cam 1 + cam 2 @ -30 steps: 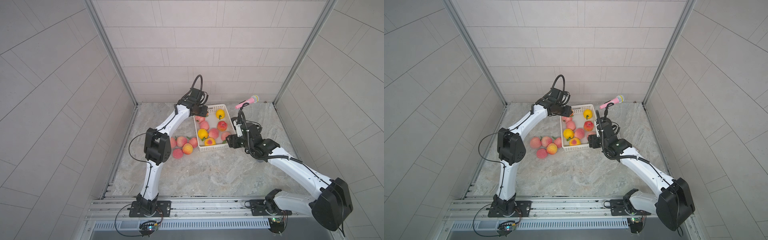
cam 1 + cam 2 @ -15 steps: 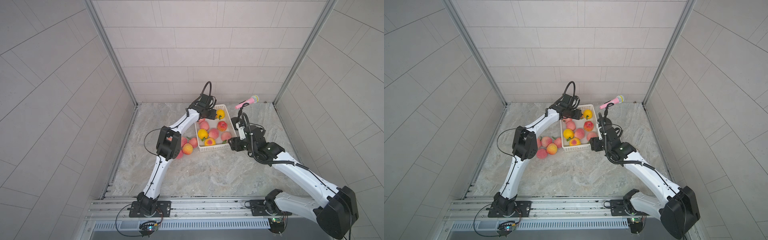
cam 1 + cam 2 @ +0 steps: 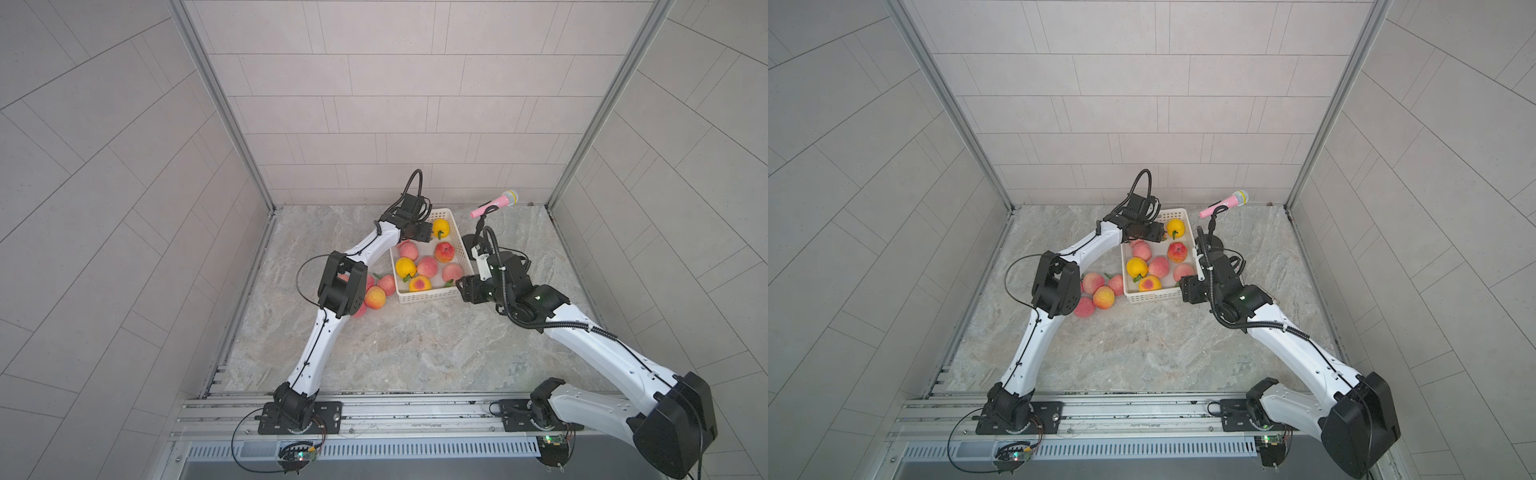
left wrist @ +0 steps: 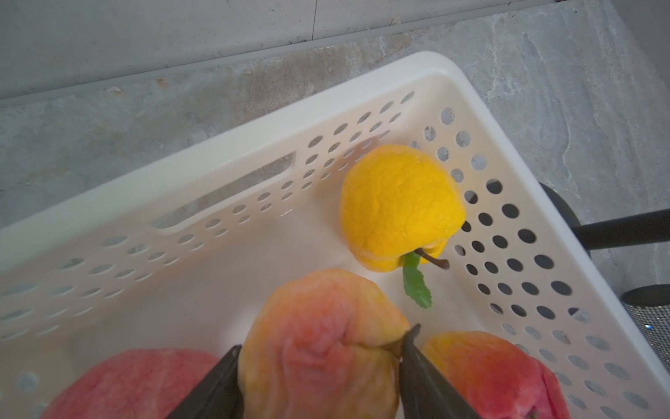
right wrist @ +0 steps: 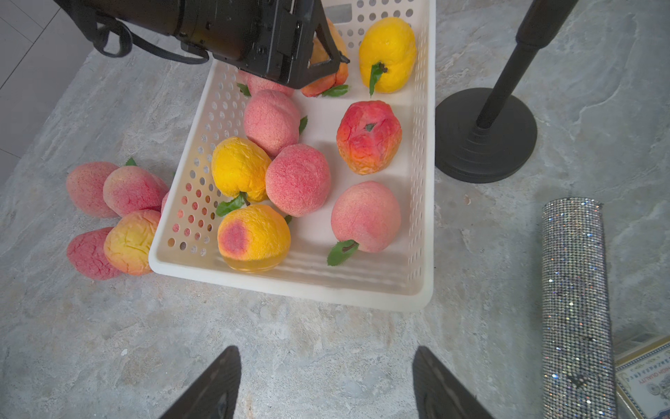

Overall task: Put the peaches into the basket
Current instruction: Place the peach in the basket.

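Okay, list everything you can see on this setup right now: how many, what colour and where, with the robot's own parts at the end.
basket: one, white, perforated, back middle of the table
peaches in the basket: eight loose; four pink, two yellow, one yellow with a red spot, one red-orange
orange peach: one, at the basket's far end
peaches on the table: at least four, pink and yellow-orange, beside the basket
microphone: one, pink, on a black stand
glitter cylinder: one, silver, near the stand
printed card: one, gold-edged, partly visible
left gripper: fingers flank the orange peach, grip unclear
right gripper: open, empty, over bare table
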Robot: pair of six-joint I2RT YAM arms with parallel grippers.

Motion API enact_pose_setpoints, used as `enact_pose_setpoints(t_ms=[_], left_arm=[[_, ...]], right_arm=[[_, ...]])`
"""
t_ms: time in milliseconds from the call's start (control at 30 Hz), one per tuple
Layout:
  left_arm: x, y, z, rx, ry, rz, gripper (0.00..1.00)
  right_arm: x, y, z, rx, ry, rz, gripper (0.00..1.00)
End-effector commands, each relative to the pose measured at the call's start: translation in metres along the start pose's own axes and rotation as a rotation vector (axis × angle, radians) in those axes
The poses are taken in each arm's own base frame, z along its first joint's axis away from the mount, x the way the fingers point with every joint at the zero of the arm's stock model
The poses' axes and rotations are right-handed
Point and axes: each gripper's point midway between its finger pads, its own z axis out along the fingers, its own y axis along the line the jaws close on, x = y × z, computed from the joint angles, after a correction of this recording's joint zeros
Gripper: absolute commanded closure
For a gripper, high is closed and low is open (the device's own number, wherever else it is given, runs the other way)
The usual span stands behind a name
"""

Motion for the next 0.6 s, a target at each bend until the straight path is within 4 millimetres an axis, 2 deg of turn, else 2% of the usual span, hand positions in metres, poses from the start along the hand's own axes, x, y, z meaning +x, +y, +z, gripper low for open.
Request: enact_pose_setpoints(t_ms=[0,300,433,567], left_arm=[[-0.016,-0.003,-0.001,0.005,-0.053,0.015,0.28],[-0.029,-0.005,-0.012,-0.001,-0.082,0.024,0.26],[-0.038,-0.007,-0.027,-0.002,-0.098,0.038,0.26],[-0.049,-0.01,-0.049,-0.011,-0.112,0.059,0.26]], right_arm=[[0.005,0.0,0.001,0.0,0.013,-0.001,0.24],[0.006,0.0,0.003,-0.002,0.014,-0.002,0.24],[0.005,0.001,0.004,-0.003,0.013,-0.004,0.24],[0.004,0.004,0.004,-0.018,0.009,-0.008,0.24]])
